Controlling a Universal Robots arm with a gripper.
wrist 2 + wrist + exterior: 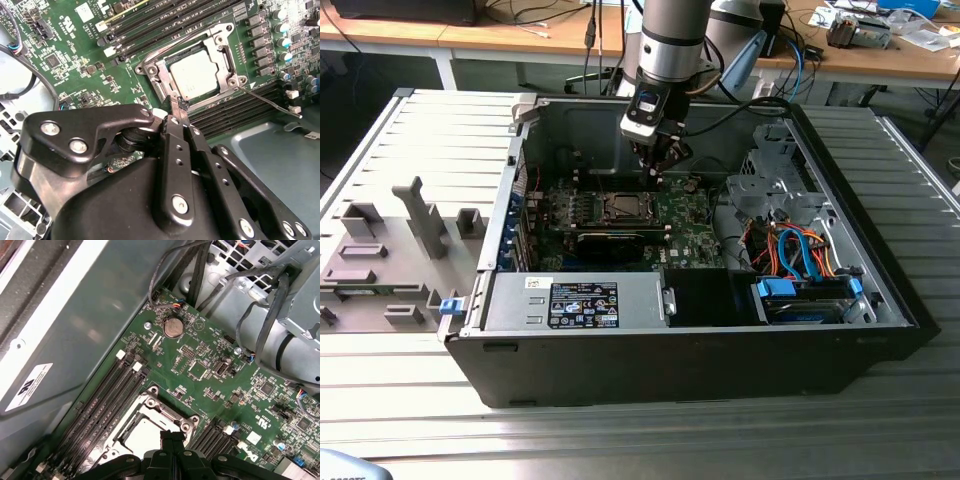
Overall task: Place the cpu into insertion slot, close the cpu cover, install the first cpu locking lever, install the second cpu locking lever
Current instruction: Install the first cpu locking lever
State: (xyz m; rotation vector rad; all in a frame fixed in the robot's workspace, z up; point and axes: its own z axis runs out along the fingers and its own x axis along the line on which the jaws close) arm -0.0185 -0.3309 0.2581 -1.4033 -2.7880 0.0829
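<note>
**Q:** What is the state of the end effector?

**A:** The gripper [178, 106] has its fingers drawn together, with no gap visible between the tips. The tips hover near the edge of the insertion slot [234, 80], clear of its metal rim. Whether anything thin is pinched there cannot be told.

**Q:** Where are the task parts?

**A:** The cpu [196, 75] sits inside the insertion slot with its silver-grey top facing up. The cpu cover [220, 37] lies down over it and frames it. A wire lever [270, 101] projects from one corner of the insertion slot across the black memory slots [240, 112] beside it, apart from the gripper.

**Q:** What markings are present?

**A:** A white label [30, 385] with dark characters is on the grey case wall, well apart from the insertion slot. A black label [583, 304] is on the power supply box, nearer the exterior camera than the insertion slot. White printed marks surround the insertion slot on the green motherboard [90, 60]. Most of this print is too small to make out.

**Q:** What is obstructed?

**A:** In the first wrist view the gripper body covers the side of the insertion slot nearest the arm, hiding the rim there. In the exterior view the gripper hangs just above the insertion slot, and the cpu cannot be told from its cover.
</note>
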